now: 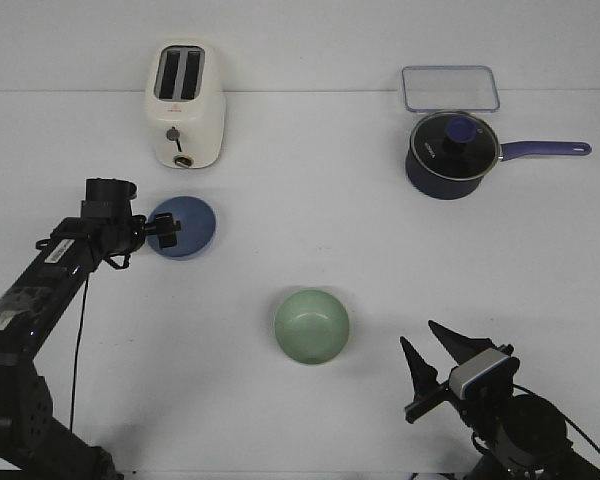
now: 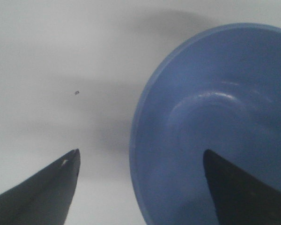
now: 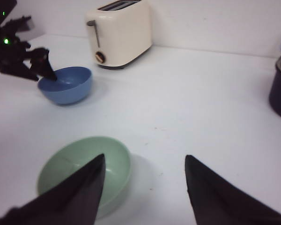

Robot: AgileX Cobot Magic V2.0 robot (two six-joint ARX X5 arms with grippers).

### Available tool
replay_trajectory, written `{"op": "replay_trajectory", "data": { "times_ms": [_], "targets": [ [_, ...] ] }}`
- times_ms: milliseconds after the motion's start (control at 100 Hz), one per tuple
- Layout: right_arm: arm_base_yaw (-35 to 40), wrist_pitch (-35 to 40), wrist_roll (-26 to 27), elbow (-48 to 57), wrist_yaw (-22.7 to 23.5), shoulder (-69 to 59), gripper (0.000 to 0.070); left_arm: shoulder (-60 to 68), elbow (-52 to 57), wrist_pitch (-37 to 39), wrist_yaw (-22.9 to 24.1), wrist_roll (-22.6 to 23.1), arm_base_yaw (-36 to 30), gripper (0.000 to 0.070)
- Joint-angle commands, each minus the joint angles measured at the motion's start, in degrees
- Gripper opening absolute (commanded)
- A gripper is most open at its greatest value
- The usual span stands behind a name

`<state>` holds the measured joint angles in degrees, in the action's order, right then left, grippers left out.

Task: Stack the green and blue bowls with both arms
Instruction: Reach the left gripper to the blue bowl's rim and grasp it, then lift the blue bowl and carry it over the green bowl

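The periwinkle blue bowl sits at the left of the white table, in front of the toaster. My left gripper is open and straddles its near-left rim: in the left wrist view one finger is over the inside of the blue bowl, the other outside it, with the gripper's middle at the rim. The pale green bowl stands near the front centre. My right gripper is open and empty, a little to the right of it. In the right wrist view the gripper is beside the green bowl, with the blue bowl beyond.
A cream toaster stands at the back left. A dark navy lidded saucepan with its handle pointing right stands at the back right, with a clear rectangular container behind it.
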<state>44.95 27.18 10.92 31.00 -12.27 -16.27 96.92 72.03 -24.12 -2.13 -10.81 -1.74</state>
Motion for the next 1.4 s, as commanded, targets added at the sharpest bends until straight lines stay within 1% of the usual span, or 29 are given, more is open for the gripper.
{"op": "replay_trajectory", "data": {
  "times_ms": [0, 20, 100, 130, 160, 220, 250, 340, 430, 480, 490, 530, 660, 860, 1060, 1210, 1320, 1390],
  "targets": [
    [0.5, -0.5, 0.6, 0.4, -0.3, -0.3, 0.0347, 1.7, 1.5, 1.1, -0.3, 0.9, -0.1, 0.0351],
    [0.5, -0.5, 0.6, 0.4, -0.3, -0.3, 0.0347, 2.0, 1.5, 1.3, -0.4, 0.9, -0.1, 0.0339],
    [0.5, -0.5, 0.6, 0.4, -0.6, -0.3, 0.0347, 2.8, 1.5, 2.2, -0.4, 0.9, -0.2, 0.0336],
    [0.5, -0.5, 0.6, 0.4, -1.0, -0.3, 0.0347, 3.0, 1.5, 2.6, -0.4, 0.9, -0.2, 0.0324],
    [0.5, -0.5, 0.6, 0.4, -1.5, -0.3, 0.0347, 3.0, 1.5, 3.0, -0.4, 0.9, -0.2, 0.0284],
    [0.5, -0.6, 0.6, 0.4, -1.6, -0.3, 0.0347, 3.0, 1.5, 3.4, -0.4, 0.9, -0.2, 0.0168],
    [0.5, -0.6, 0.6, 0.4, -1.6, -0.3, 0.0347, 3.0, 1.5, 3.4, -0.4, 1.0, -0.2, 0.0129],
    [0.5, -0.8, 0.6, 0.4, -1.7, -0.3, 0.0347, 3.2, 1.5, 3.4, -0.4, 1.0, -0.2, 0.0088],
    [0.5, -1.1, 0.6, 0.4, -1.7, -0.3, 0.0347, 3.4, 1.5, 3.1, -0.4, 1.3, -0.2, 0.0075],
    [0.5, -1.2, 0.6, 0.4, -1.7, -0.3, 0.0347, 3.4, 1.5, 2.9, -0.4, 1.6, -0.2, 0.0004],
    [0.5, -1.2, 0.6, 0.4, -1.7, -0.3, 0.0347, 3.4, 1.5, 2.9, -0.4, 1.6, -0.2, 0.0000],
    [0.5, -1.2, 0.6, 0.4, -1.7, -0.3, 0.0347, 3.4, 1.5, 2.9, -0.5, 1.7, -0.2, 0.0010],
    [0.5, -1.2, 0.6, 0.4, -1.7, -0.3, 0.0347, 3.1, 1.5, 2.3, -1.0, 1.8, -0.2, 0.0010],
    [0.5, -1.3, 0.5, 0.4, -1.7, -0.3, 0.0347, -1.3, 1.5, 2.3, -4.7, 1.8, -0.2, 0.0010],
    [0.5, -1.2, 0.4, 0.4, -1.7, -0.3, 0.0347, -11.7, 1.5, -0.6, -12.0, 0.9, -1.0, 0.0010],
    [0.5, -1.2, 0.1, 0.4, -1.7, -0.3, 0.0347, -18.5, 1.5, -4.8, -12.9, 0.9, -6.3, 0.0010],
    [0.5, -1.3, 0.1, 0.4, -1.8, -0.3, 0.0347, -20.2, 1.5, -7.2, -13.0, 0.3, -13.3, 0.0010],
    [0.5, -1.3, 0.1, 0.4, -1.8, -0.3, 0.0347, -19.9, 1.0, -7.2, -12.9, -0.7, -18.3, 0.0010]
  ]
}}
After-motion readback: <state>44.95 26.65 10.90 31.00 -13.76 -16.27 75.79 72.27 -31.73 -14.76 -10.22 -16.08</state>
